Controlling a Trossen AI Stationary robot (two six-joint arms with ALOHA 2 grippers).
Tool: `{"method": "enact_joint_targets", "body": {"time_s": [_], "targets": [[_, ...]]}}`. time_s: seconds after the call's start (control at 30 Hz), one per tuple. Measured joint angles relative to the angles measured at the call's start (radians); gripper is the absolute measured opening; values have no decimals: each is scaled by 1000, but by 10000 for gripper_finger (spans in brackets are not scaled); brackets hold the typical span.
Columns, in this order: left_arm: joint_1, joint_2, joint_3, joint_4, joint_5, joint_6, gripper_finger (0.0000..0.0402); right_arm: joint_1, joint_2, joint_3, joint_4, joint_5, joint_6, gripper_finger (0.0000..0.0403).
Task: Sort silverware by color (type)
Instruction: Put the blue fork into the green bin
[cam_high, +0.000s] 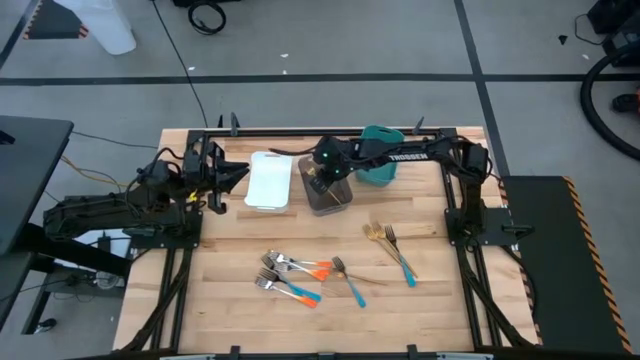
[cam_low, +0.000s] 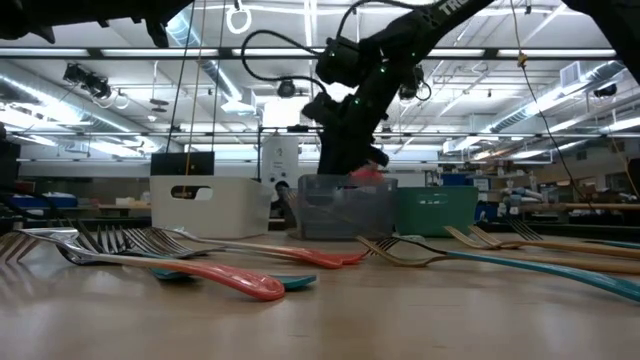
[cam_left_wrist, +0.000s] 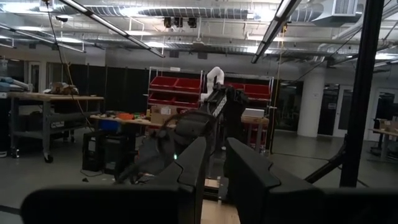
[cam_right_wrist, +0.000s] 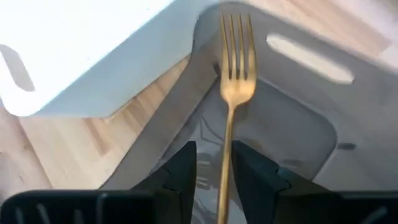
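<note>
My right gripper (cam_high: 320, 180) (cam_right_wrist: 214, 168) hangs open over the grey bin (cam_high: 330, 195) (cam_right_wrist: 280, 124), fingers pointing down into it. A slim gold fork (cam_right_wrist: 233, 81) runs up between its fingers, tines toward the bin's slotted wall. Orange- and teal-handled forks lie in a heap on the near middle of the table. Gold forks (cam_high: 378, 233) and a teal fork (cam_high: 403, 262) lie flat to their right. My left gripper (cam_high: 228, 177) (cam_left_wrist: 216, 168) waits at the table's left, open by a narrow gap. My right gripper has the gold fork's handle (cam_right_wrist: 222, 180) running lengthwise between its two fingers, which come from above. A gap shows on each side of the handle. I cannot tell whether either finger touches it. The handle's end is hidden below the fingers.
The white bin (cam_high: 270, 180) stands close on the grey bin's left and the teal bin (cam_high: 382, 165) on its right, all near the far edge. The right arm (cam_high: 420, 155) spans over the teal bin. Bare wood lies between the bins and the silverware.
</note>
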Motion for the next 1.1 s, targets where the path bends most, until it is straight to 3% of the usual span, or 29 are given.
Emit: {"method": "enact_joint_targets", "body": {"time_s": [0.27, 0.53, 1.1], "targets": [[0, 0, 0, -10, 0, 0, 70, 12, -1, 150, -225, -1, -61, 110], [0, 0, 0, -13, 0, 43, 70, 126, -1, 235, -429, -1, -80, 110], [1, 0, 0, -7, -22, 54, 70, 361, -1, 255, -713, 48, -17, 110]]}}
